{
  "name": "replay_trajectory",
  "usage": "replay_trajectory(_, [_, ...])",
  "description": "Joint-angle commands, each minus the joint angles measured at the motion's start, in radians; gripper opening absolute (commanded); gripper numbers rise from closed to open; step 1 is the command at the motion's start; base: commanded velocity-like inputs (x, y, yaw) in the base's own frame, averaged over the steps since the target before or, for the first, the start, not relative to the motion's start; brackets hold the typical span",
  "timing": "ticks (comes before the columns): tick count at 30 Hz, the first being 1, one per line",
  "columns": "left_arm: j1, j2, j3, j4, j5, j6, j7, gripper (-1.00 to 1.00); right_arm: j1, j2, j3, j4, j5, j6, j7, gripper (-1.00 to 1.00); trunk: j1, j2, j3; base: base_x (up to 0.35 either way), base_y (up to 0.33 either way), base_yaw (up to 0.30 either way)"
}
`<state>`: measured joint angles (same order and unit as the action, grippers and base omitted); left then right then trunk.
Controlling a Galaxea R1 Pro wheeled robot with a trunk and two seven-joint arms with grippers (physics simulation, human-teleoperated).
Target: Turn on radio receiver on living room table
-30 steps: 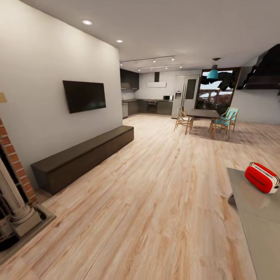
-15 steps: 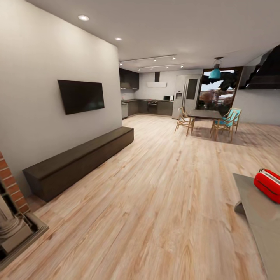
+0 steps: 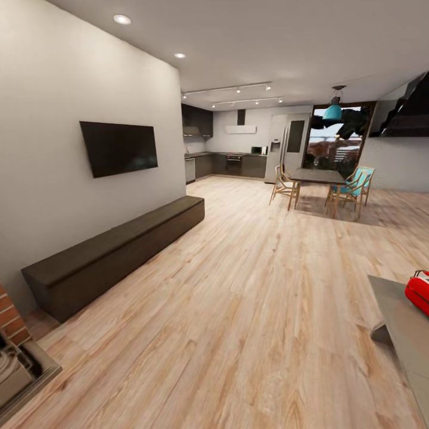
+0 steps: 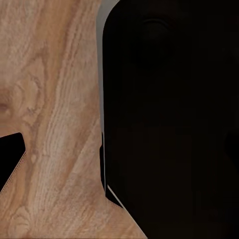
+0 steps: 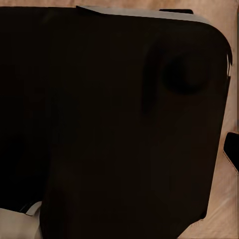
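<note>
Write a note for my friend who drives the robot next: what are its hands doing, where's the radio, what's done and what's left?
Grippers: the wrist views look at dark robot body and wood floor; open or shut cannot be told.
Radio: red, on the grey table, cut off at the head view's right edge.
Robot faces the kitchen end, with the TV and long bench on its left.
Done: nothing shows the radio touched yet.
Left: turn right toward the table, drive close, reach the radio and switch it on.

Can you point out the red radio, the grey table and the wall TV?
small red radio (image 3: 419, 291), head view, its red body.
glossy grey low table (image 3: 411, 333), head view, bare top.
black wall-mounted TV (image 3: 119, 147), head view, screen centre.
</note>
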<state>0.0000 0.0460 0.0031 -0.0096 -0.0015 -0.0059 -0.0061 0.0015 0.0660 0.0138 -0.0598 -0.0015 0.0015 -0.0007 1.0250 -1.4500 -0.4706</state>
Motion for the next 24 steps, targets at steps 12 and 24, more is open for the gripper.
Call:
replay_trajectory(12, [0.000, 0.000, 0.000, -0.001, 0.000, 0.000, 0.000, 1.00, 0.000, 0.000, 0.000, 0.000, 0.000, 0.000, 0.000, 1.00, 0.000, 0.000, 0.000, 0.332, 0.000, 0.000])
replay_trajectory(24, [0.000, 0.000, 0.000, -0.001, 0.000, 0.000, 0.000, 1.00, 0.000, 0.000, 0.000, 0.000, 0.000, 0.000, 0.001, 1.00, 0.000, 0.000, 0.000, 0.331, 0.000, 0.000])
